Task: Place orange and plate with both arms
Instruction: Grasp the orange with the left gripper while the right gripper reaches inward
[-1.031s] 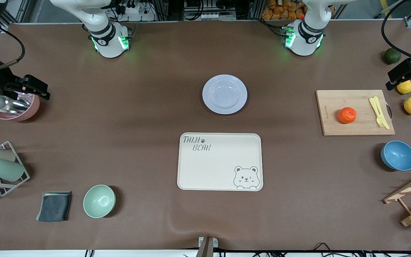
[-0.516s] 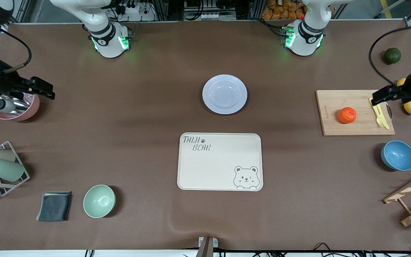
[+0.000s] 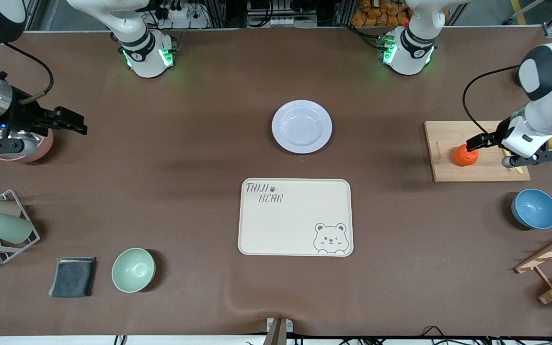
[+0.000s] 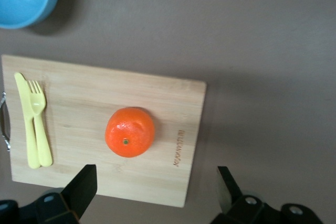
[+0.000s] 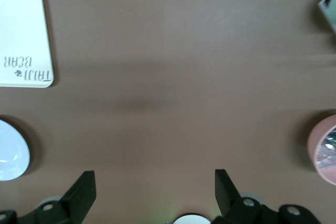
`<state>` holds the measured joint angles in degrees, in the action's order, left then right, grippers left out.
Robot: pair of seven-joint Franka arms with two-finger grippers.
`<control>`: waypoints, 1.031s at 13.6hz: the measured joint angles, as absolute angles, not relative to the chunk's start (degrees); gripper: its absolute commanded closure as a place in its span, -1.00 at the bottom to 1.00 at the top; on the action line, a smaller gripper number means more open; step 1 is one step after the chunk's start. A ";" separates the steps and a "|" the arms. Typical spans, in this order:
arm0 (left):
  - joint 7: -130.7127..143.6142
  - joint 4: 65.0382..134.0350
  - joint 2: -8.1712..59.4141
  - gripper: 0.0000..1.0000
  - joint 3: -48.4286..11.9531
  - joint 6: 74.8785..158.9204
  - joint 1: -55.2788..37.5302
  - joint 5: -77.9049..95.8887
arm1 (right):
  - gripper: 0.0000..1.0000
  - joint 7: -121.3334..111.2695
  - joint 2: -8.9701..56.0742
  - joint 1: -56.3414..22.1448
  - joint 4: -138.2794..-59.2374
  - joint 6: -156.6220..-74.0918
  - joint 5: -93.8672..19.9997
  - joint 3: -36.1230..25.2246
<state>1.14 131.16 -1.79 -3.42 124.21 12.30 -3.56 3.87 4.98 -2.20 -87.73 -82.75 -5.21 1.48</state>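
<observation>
Nothing placed yet: we judge the task at its very start.

From the front, our orange [image 3: 465,155] sits on the cutting board [image 3: 448,143], the plate [image 3: 301,126] lies bare on the desk [image 3: 185,191], the tray [image 3: 295,216] is empty; the right claw [image 3: 72,122] hangs near the pink bowl [image 3: 43,146]. In the left wrist view, the left claw [image 4: 157,187] hovers wide over the orange [image 4: 129,132]. In the right wrist view, the right claw [image 5: 155,190] gapes wide, holding nothing.

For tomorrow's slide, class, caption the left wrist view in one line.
Open left gripper above a glossy orange on a bamboo cutting board, beside yellow plastic cutlery.
</observation>
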 measured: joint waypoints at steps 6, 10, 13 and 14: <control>1.14 135.36 0.74 -1.00 -3.55 129.92 16.14 -8.95 | -1.00 8.67 6.76 -2.07 -89.22 -83.07 -9.94 1.30; 1.12 135.67 5.41 -1.00 -3.58 133.70 17.61 -8.98 | -1.00 10.86 7.54 -2.07 -91.69 -86.61 -14.20 1.29; 1.12 135.68 7.08 -1.00 -3.73 134.65 17.61 -8.98 | -1.00 11.60 7.78 -1.66 -94.79 -88.68 -19.03 1.14; 1.12 135.68 7.63 -1.00 -3.73 135.01 17.62 -8.98 | -1.00 11.60 7.83 -1.55 -95.78 -89.47 -19.56 1.12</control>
<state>1.12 135.68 7.63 -3.73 135.01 17.62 -8.98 11.60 7.83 -1.55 -95.78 -89.47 -19.56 1.12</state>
